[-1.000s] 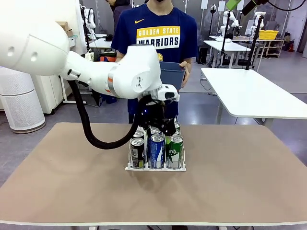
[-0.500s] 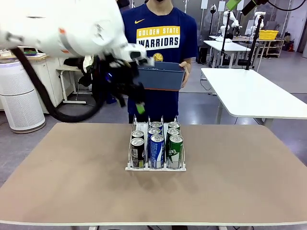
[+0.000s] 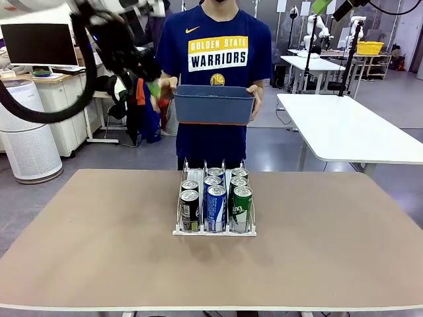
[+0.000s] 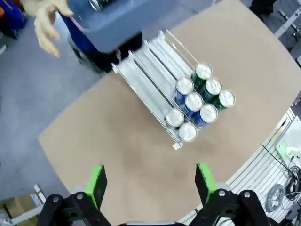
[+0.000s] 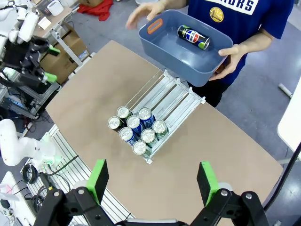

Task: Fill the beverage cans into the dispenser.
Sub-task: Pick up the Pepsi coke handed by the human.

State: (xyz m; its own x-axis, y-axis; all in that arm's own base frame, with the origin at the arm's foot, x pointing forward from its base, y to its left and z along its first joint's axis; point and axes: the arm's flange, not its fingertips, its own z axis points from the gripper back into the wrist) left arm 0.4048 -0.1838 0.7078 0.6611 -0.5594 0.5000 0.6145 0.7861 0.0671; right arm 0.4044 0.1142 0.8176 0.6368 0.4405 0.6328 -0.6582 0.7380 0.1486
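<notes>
Cans (image 3: pixel 217 208) upright, eight in all, packed at near end of dispenser (image 3: pixel 198 232) mid-table (image 3: pixel 99 251): two in robot-left lane, three each in middle and right lanes, far stretch of every lane bare. One spare can (image 5: pixel 193 37) on its side in blue-grey bin (image 3: pixel 213 109), bin gripped at one end by person's hand (image 5: pixel 228 61) and held off the table just beyond dispenser's far end. Long axis of spare can along bin's long side, so crosswise to the lanes; probably needs turning upright before going in. Left gripper (image 4: pixel 150 183) spread wide, empty, high up, looking down with dispenser ahead and bin past it at top edge. Right gripper (image 5: pixel 153 181) also wide, empty, high over near table edge, bin well beyond. In front view left arm up at bin height, close by bin's robot-left end, so left judged the nearer one for the pick. Versus a second ago: left gripper then low at far part of dispenser lanes, since lifted clear and swung up and left; rack contents unchanged from half a second back.
</notes>
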